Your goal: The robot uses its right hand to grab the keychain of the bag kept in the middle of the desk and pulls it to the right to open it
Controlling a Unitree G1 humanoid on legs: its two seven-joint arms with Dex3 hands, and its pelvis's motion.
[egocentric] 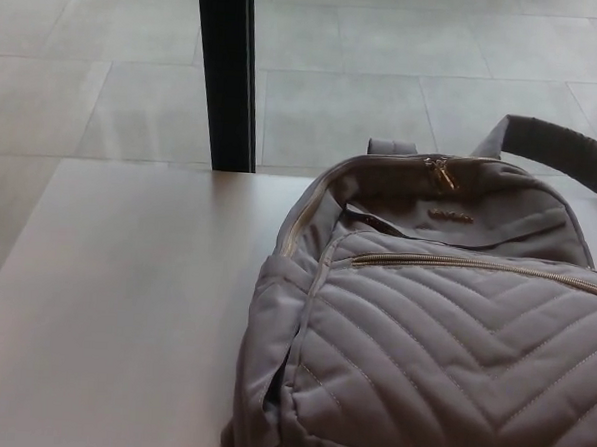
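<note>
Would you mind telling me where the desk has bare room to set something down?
The desk is bare across its whole left side, between the backpack and the left edge, up to the black post. The right side is crowded: the backpack covers it.
</note>
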